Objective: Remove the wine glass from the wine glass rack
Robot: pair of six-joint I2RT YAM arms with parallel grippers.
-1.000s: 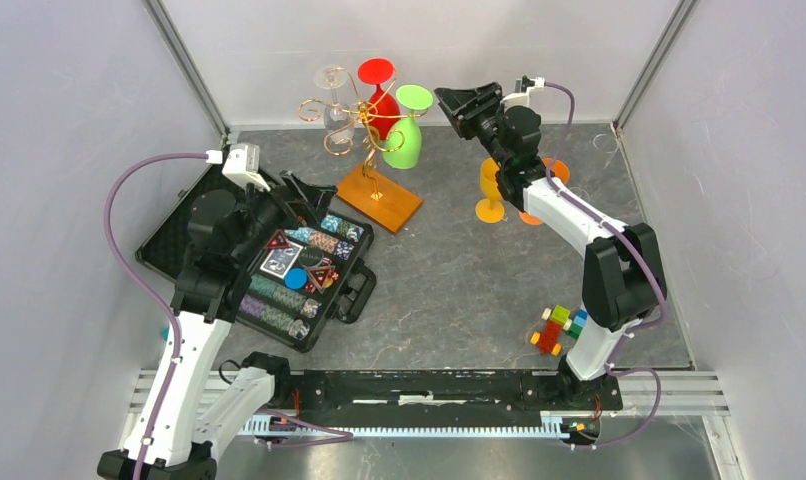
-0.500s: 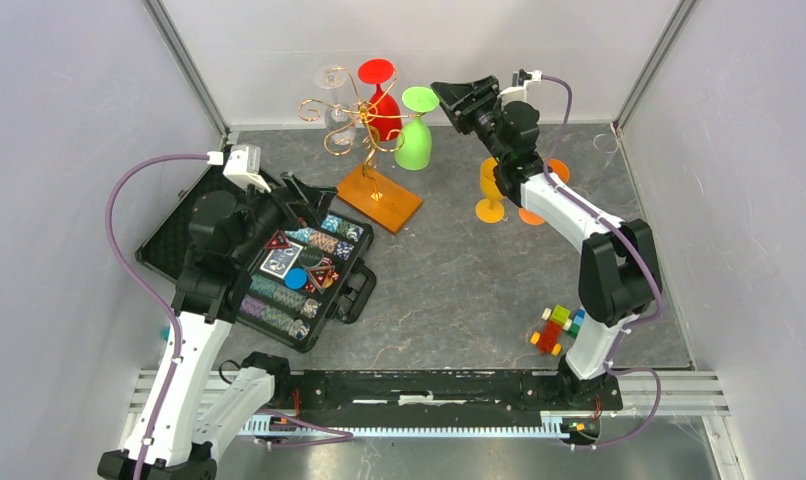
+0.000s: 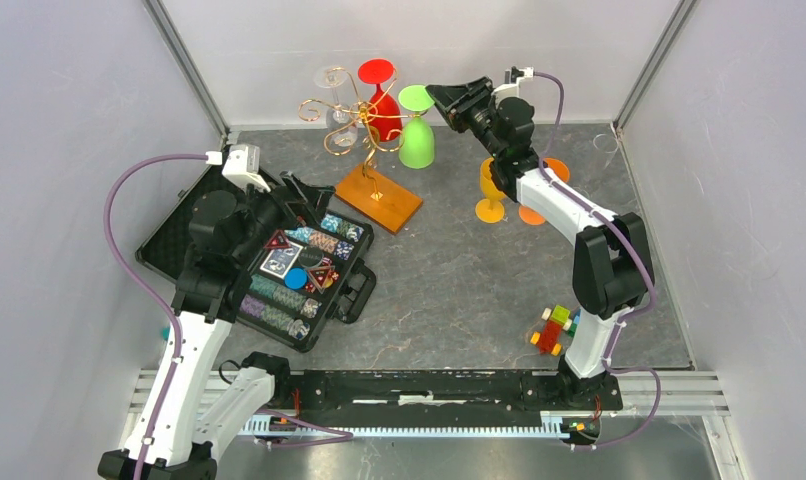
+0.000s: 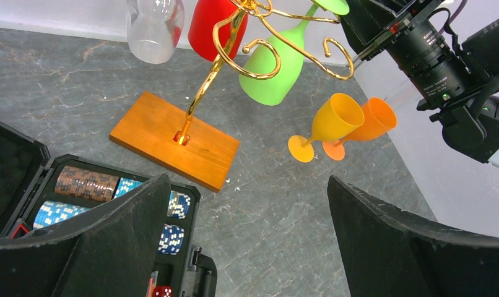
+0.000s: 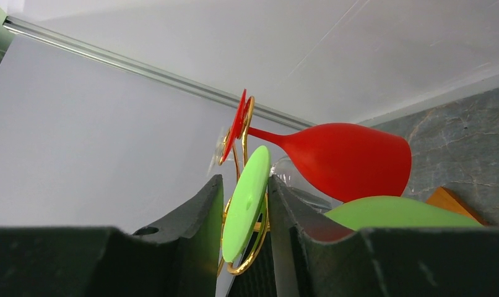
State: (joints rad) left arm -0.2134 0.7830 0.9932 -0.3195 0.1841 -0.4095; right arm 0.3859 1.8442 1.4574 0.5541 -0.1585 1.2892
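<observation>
Closing around the green wine glass (image 3: 416, 145) at its foot, right gripper (image 5: 246, 185) hasn't unhooked it from the twelve-o'clock wine glass rack (image 3: 381, 197) (left gripper (image 4: 248, 180) gapes).

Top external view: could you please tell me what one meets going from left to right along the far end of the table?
clear wine glass → red wine glass → green wine glass → right gripper → yellow wine glass
</observation>
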